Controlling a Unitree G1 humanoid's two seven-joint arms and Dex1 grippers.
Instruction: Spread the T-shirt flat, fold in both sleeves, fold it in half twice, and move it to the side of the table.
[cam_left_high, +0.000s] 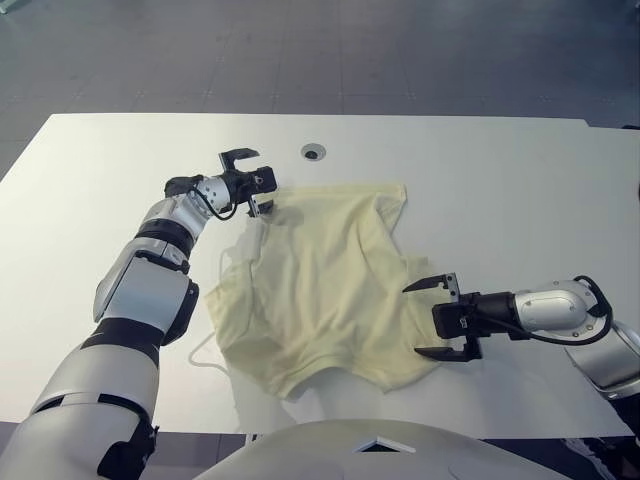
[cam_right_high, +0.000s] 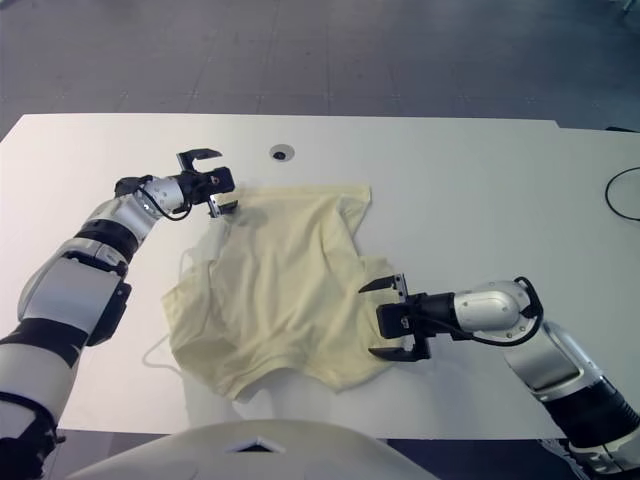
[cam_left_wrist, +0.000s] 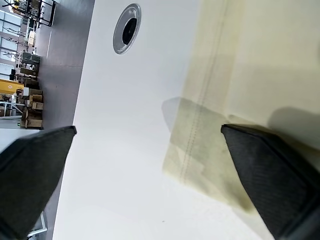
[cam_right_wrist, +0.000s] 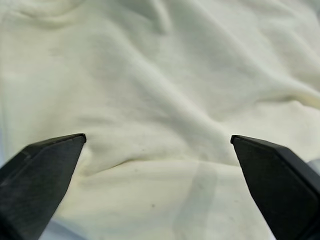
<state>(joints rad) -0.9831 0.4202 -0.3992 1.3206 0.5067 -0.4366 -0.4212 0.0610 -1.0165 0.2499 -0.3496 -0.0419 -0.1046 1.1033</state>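
Left gripper (cam_left_high: 251, 181): fingers spread wide at the far left corner of the T-shirt (cam_left_high: 320, 290); one finger sits over the stitched hem there, clamping nothing.
T-shirt: pale yellow, rumpled, on the table (cam_left_high: 500, 180) toward its near edge, between both grippers; not yet flat.
Handling: judged light, thin and limp; likely to bunch and drag rather than slide whole.
Hold points: hem corners and side edges, pinched low.
Right gripper (cam_left_high: 428, 318): fingers spread, tips over the shirt's near right edge, gripping nothing.

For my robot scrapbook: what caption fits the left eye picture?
Two sets of open jaws flank a rumpled yellow T-shirt on a white table.
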